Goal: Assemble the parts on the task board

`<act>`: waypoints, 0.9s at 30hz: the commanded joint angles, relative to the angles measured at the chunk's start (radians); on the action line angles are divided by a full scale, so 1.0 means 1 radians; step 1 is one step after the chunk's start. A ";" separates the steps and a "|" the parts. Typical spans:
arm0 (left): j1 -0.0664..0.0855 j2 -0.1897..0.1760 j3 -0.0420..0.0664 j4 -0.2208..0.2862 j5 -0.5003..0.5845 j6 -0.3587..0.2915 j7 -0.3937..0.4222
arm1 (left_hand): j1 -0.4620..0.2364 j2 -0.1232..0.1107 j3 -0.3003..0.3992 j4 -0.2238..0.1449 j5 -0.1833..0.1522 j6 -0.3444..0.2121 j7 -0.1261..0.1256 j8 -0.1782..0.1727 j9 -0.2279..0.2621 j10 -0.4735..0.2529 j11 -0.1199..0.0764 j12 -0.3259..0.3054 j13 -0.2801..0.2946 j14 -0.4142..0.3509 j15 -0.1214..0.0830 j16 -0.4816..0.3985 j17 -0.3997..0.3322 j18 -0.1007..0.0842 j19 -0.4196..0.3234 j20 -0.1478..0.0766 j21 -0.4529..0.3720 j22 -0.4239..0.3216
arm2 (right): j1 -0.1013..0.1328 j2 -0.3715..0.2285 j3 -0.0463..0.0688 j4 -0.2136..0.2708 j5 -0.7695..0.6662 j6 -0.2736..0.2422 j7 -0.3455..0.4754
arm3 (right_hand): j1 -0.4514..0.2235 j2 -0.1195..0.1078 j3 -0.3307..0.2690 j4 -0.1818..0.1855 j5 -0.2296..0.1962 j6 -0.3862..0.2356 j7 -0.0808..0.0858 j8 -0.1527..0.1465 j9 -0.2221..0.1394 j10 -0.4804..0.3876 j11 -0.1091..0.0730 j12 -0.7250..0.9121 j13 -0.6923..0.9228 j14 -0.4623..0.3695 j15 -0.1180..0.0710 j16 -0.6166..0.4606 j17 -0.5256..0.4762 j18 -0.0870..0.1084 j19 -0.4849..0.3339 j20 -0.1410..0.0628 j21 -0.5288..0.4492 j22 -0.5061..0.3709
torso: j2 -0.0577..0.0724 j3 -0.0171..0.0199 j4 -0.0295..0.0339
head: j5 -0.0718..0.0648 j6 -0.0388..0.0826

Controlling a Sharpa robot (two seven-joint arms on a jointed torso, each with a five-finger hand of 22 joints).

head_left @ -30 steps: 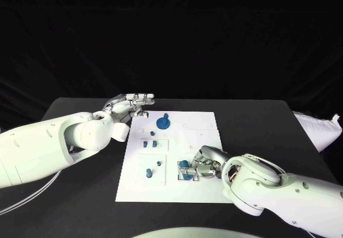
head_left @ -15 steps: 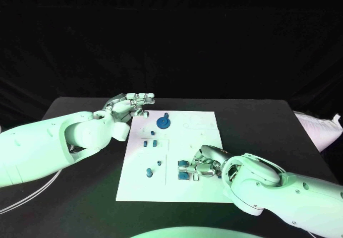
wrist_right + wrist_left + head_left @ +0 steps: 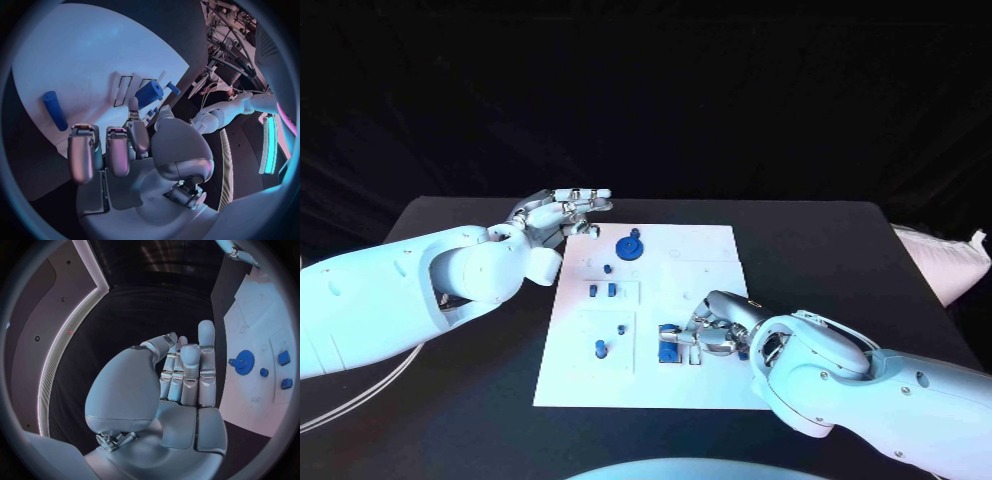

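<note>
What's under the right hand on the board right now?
The right hand lies over blue parts at the task board's near right outlines. The wrist view shows several blue parts by its fingertips; whatever sits beneath its palm is covered.

Small blue parts (image 3: 633, 246) scattered on white task board (image 3: 711, 245).

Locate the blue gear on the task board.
In the head view the blue gear sits near the far edge of the task board, left of its middle, just right of the left hand, which holds nothing.
</note>
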 commanded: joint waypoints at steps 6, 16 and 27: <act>0.001 0.002 0.001 0.000 -0.005 0.019 0.004 | -0.003 0.007 0.002 -0.005 0.006 -0.008 -0.002 0.002 -0.001 -0.005 -0.001 0.003 -0.001 -0.005 0.000 -0.004 0.000 0.019 -0.006 0.003 -0.004 -0.002 | -0.002 -0.005 0.000 0.012 -0.049 0.001 0.003 | 0.189 -0.004 0.037 -0.104 0.015 -0.001 -0.002 -0.008 0.016 0.014 -0.001 0.009 0.034 0.090 0.000 0.006 0.189 -0.017 0.044 -0.011 0.008 0.116 | 0.000 0.0000 -0.0011 | 0.001 -0.001; 0.001 0.002 0.001 -0.003 -0.005 0.018 0.002 | -0.003 0.007 0.002 -0.005 0.006 -0.008 -0.002 0.002 -0.001 -0.005 -0.001 0.003 -0.001 -0.005 0.000 -0.004 0.000 0.019 -0.006 0.003 -0.004 -0.002 | -0.003 0.012 -0.001 -0.006 -0.086 0.026 -0.001 | 0.220 0.000 0.046 -0.126 -0.007 0.002 -0.002 -0.009 0.021 0.017 -0.001 0.017 0.041 0.091 0.000 0.009 0.194 -0.018 0.046 -0.011 0.011 0.120 | -0.001 -0.0005 0.0013 | -0.001 -0.004; 0.001 0.000 0.001 -0.003 -0.005 0.018 0.001 | -0.003 0.007 0.002 -0.005 0.006 -0.008 -0.002 0.002 -0.001 -0.005 -0.001 0.003 -0.001 -0.005 0.000 -0.004 0.000 0.019 -0.006 0.003 -0.004 -0.002 | -0.003 0.021 -0.003 -0.023 -0.109 0.041 -0.002 | 0.237 0.004 0.052 -0.138 -0.006 0.004 -0.004 -0.009 0.025 0.019 -0.003 0.021 0.045 0.091 -0.001 0.010 0.196 -0.019 0.047 -0.011 0.013 0.124 | 0.000 -0.0011 -0.0011 | 0.001 -0.006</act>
